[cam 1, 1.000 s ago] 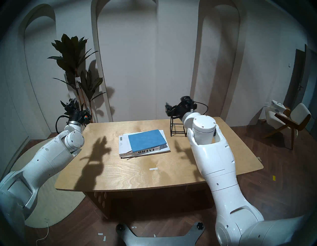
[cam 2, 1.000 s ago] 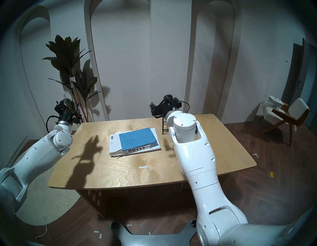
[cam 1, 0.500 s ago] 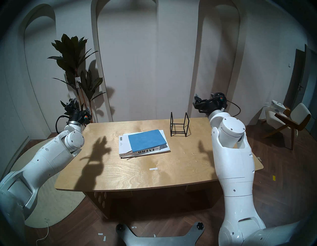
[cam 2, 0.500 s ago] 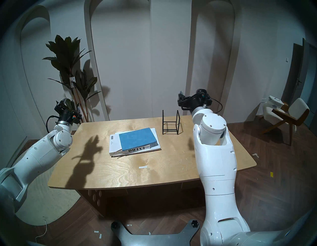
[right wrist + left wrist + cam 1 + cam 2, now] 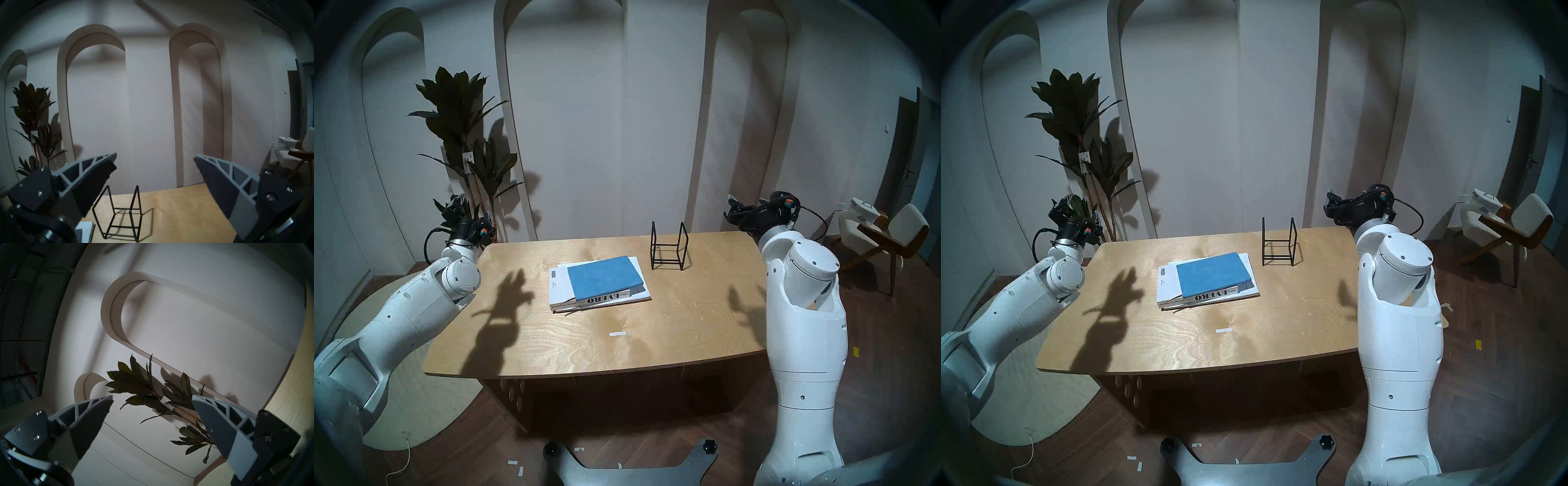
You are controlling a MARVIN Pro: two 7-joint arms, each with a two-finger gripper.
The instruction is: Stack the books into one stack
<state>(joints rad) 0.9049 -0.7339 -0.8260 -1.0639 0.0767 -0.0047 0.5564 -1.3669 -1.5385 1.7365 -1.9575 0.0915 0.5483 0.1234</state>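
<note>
The three books lay piled mid-desk [image 5: 653, 342]: blue notebook [image 5: 605, 277] on the white book [image 5: 605, 298], on the booklet [image 5: 559, 288]. Both the left gripper [image 5: 152, 403] and the right gripper [image 5: 155, 161] hung clear, jaws wide and empty. Finishing well likely meant parking without brushing the wire stand [image 5: 668, 251].

A black wire stand [image 5: 119, 218] is standing on the tabletop [image 5: 178, 217] below the right jaws; a plant [image 5: 153, 395] is showing between the left jaws.

Bare table [image 5: 670, 325] surrounds the book stack [image 5: 599, 283]; only the wire stand [image 5: 668, 251] blocks its far-right corner
</note>
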